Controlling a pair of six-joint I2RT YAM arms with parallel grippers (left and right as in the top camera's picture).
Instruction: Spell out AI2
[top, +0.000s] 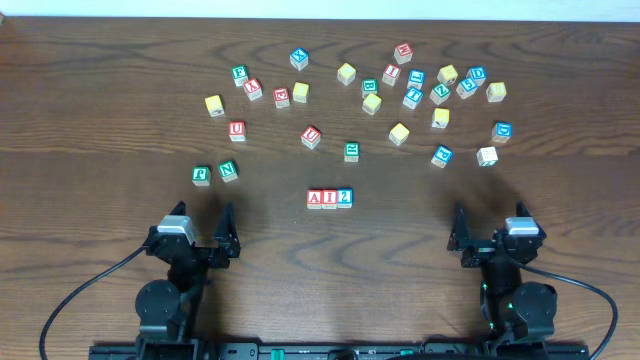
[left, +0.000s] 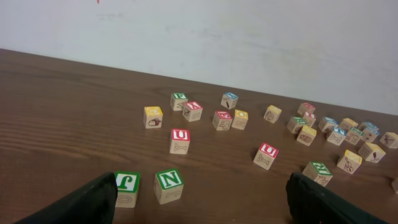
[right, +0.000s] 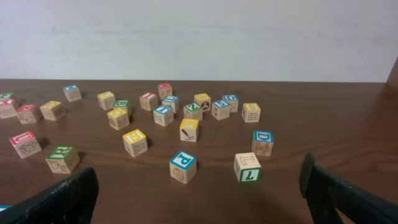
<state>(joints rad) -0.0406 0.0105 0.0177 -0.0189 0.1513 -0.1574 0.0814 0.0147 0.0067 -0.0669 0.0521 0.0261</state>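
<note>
Three small wooden cubes stand side by side in a row at the table's middle: a red "A" (top: 315, 198), a red "I" (top: 330, 198) and a blue "2" (top: 345, 197), touching each other. My left gripper (top: 200, 232) sits near the front left, open and holding nothing. My right gripper (top: 490, 232) sits near the front right, open and holding nothing as well. Both are well off to the side of the row. Neither wrist view shows the three cubes; the left gripper (left: 200, 200) and right gripper (right: 199, 198) show wide-apart dark fingers there.
Several loose letter cubes lie scattered across the far half of the table. Green "J" (left: 127, 188) and "N" (left: 168, 185) cubes lie just ahead of the left fingers. A blue "P" (right: 183, 167) and a green-sided cube (right: 247, 167) lie ahead of the right fingers.
</note>
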